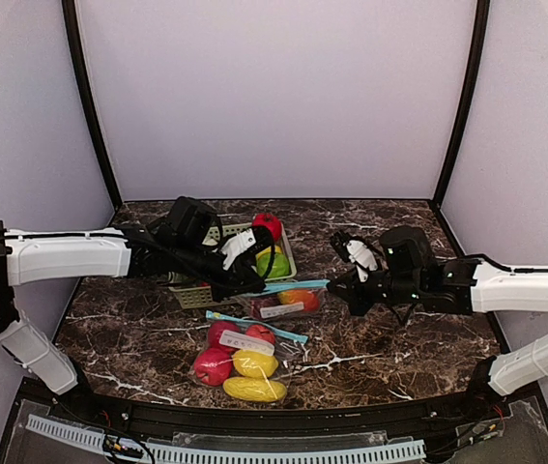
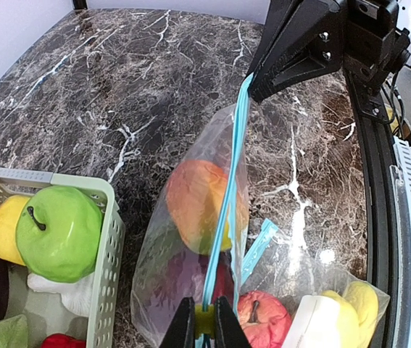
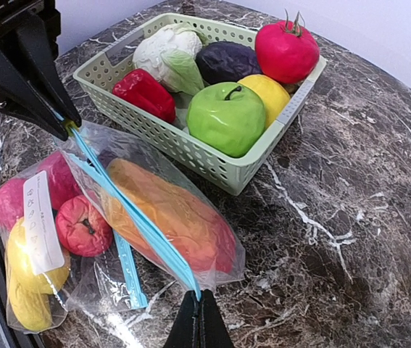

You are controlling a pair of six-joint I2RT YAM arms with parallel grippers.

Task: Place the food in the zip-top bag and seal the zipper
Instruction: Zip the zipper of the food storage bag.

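Across the middle of the top view, a dark marbled bench [image 1: 138,338] carries a pale green basket [image 1: 188,296], two clear zip-top bags and both arms. Basket, centre left: food not yet packed, namely a green apple [image 3: 227,116], a yellow fruit [image 3: 272,90], a dark purple piece [image 3: 227,61], a round red fruit [image 3: 286,49], a red pepper [image 3: 143,94] and a pale cabbage-like head [image 3: 163,49]. Lower bag [image 1: 243,362], bottom centre, lying flat on the bench: red and yellow pieces inside, touched by neither tool. Upper bag [image 1: 288,302], just beside the basket's lower right corner: a large orange-red fruit [image 2: 194,199] and a darker piece beneath it, too blurred to identify. Its blue zipper [image 2: 227,188] is drawn taut in a straight line between the two tools. Left tool [image 2: 204,328], bottom edge of the left wrist view: jaws nearly closed, pinching one end of the zipper. Right tool [image 3: 198,322], bottom edge of the right wrist view: jaws fully closed on the opposite end. The bagged food thus lies beneath the zipper line, between the two tools and touching neither. Judged progress: partway. Some food is bagged and six pieces sit in the basket. Whether the stretched zipper is pressed shut along its whole length cannot be told.
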